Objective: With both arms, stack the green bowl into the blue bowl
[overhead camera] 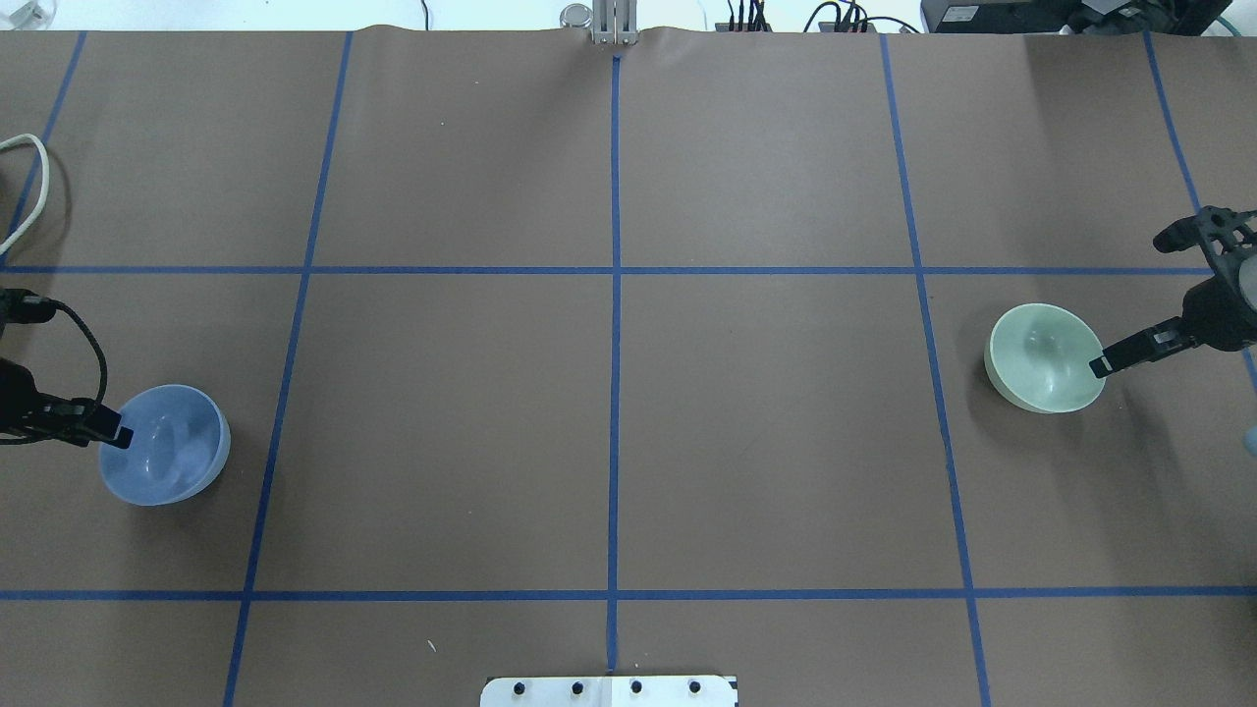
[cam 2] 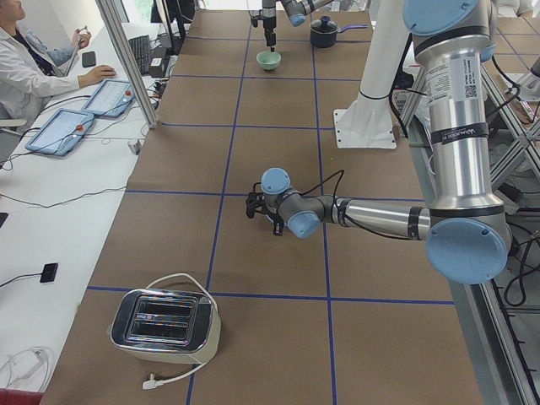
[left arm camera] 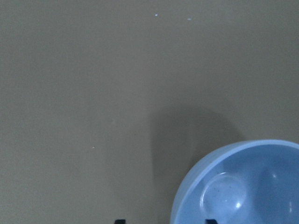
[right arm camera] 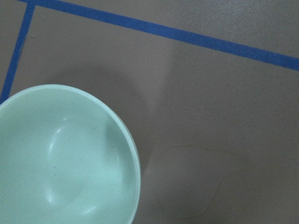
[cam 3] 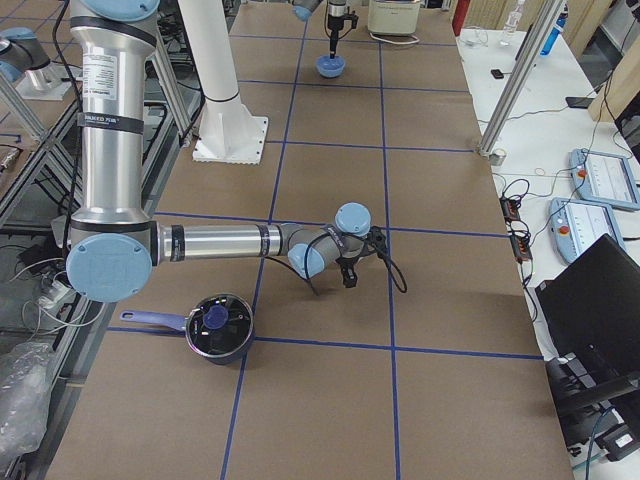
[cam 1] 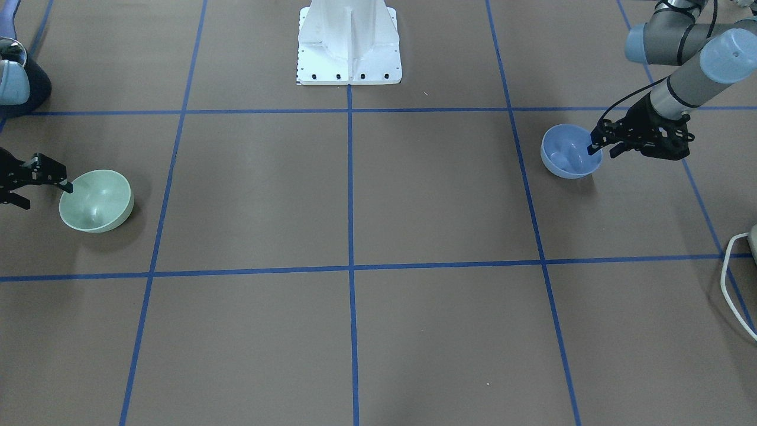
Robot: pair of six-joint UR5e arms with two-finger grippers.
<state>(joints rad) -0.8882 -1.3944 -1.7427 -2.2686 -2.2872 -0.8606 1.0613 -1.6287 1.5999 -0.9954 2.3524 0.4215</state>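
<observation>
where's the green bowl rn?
Overhead view: green bowl sits far right, just right of the blue tape line, opposite the blue bowl at far left.

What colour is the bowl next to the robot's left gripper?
That bowl is plain light periwinkle blue, without pattern; the overhead exterior view shows it best.
</observation>
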